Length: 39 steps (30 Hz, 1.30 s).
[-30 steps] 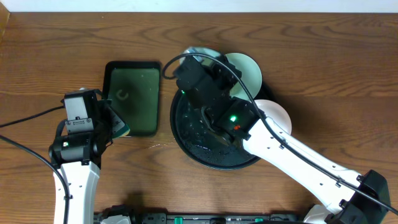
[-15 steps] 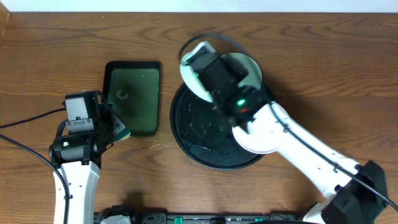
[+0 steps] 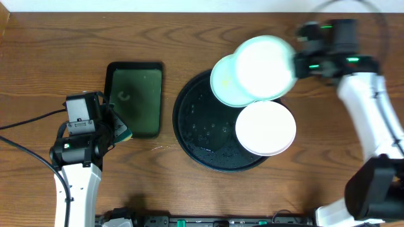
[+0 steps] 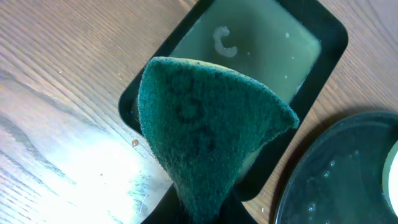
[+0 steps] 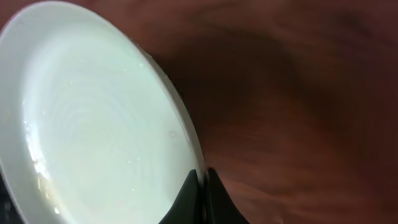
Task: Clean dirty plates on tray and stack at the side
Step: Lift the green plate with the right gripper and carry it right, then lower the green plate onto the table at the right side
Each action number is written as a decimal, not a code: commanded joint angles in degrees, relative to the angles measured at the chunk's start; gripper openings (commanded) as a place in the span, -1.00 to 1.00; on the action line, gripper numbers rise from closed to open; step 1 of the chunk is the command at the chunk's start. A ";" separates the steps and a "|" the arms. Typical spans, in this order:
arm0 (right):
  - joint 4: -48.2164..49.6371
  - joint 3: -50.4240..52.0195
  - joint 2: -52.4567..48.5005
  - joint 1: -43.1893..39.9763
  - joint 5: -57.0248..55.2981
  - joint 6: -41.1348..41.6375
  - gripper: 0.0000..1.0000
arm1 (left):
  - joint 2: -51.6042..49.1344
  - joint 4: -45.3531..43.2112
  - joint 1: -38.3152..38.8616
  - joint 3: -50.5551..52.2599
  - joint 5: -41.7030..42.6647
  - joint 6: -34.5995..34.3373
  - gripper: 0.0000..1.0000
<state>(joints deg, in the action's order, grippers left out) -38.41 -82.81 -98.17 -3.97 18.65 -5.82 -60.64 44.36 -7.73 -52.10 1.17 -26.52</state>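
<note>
The fingers of the right gripper [image 5: 200, 186] are closed tightly on the rim of a mint plate [image 5: 93, 118], with one finger on each face of the rim. In the wrist view the plate spreads out from them toward the upper left of the frame. In the overhead view this plate is in the upper right part of the picture, directly left of the fingers. It hangs above the upper right rim of the round tray [image 3: 196, 129] and covers part of a second mint plate [image 3: 221, 85], which lies at the tray's upper edge. A white plate [image 3: 265, 128] rests on the right side of the tray, lower in the frame. The picture is blurred here, so I cannot tell if the held plate is level. I judge that the stacking place is the bare table [image 3: 50, 50] right of the tray, on the far side of the fingers from the plate, and the right arm is much nearer to it. The left gripper [image 3: 113, 128] is clamped on a green scouring sponge [image 4: 208, 124] at the lower left corner of the rectangular tray [image 4: 267, 43], well apart from the plates.
</note>
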 commanded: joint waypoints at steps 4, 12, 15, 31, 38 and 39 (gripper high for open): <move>-1.16 -0.63 -3.41 -14.84 7.74 6.38 -0.97 | 0.04 -0.28 -0.24 0.55 -0.28 0.98 -0.84; 1.16 -0.63 -11.74 -23.61 -2.75 15.26 -0.97 | 0.04 -0.26 -0.24 0.55 -0.28 1.01 -0.85; 3.13 -0.63 -15.69 -24.74 -2.01 15.91 -0.97 | 0.04 -0.26 -0.24 0.55 -0.28 1.01 -0.85; 4.26 -0.66 -16.87 -22.40 8.50 16.06 0.46 | 0.04 -0.28 -0.24 0.55 -0.26 0.98 -0.85; 5.62 -0.66 -6.38 -17.42 10.25 13.60 0.47 | 0.04 -0.31 -0.24 0.55 -0.26 0.98 -0.84; 6.05 -0.66 -4.94 -16.00 10.05 13.20 0.49 | 0.04 -0.31 -0.24 0.55 -0.26 0.98 -0.85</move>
<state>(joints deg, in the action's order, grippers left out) -32.77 -82.78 -107.79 -23.20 26.26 9.47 -60.64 44.31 -7.73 -52.10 1.17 -26.52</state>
